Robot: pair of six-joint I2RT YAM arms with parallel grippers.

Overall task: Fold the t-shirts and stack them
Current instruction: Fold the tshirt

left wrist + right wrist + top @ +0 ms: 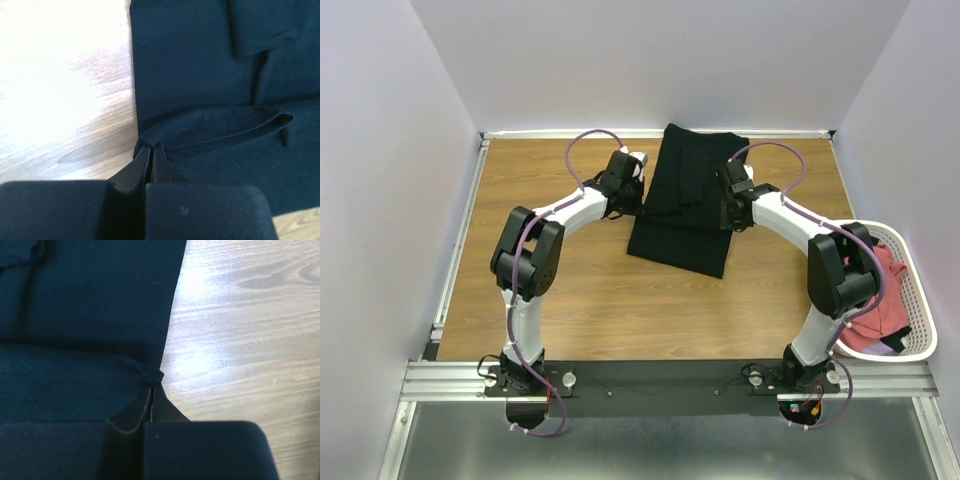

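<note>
The left end effector is pressed together on a raised fold of the black t-shirt, pinching it at the cloth's 9 o'clock edge. The right end effector is likewise pinched tight on a small bunched corner at the shirt's 3 o'clock edge. Both grips sit about midway along the garment, level with each other.

The shirt lies on the desk as a long folded strip. Its long axis runs from 12 o'clock to 6 o'clock, with the near end leaning slightly toward 7. The far end reaches the desk's back edge. I cannot tell which end carries the collar.

Bare wood lies wide at 9 o'clock and at 6 o'clock of the shirt, and narrower at 3 o'clock. At about 4 o'clock, at the desk's right edge, a white mesh basket holds salmon-red t-shirts. Walls close in the left, far and right sides.
</note>
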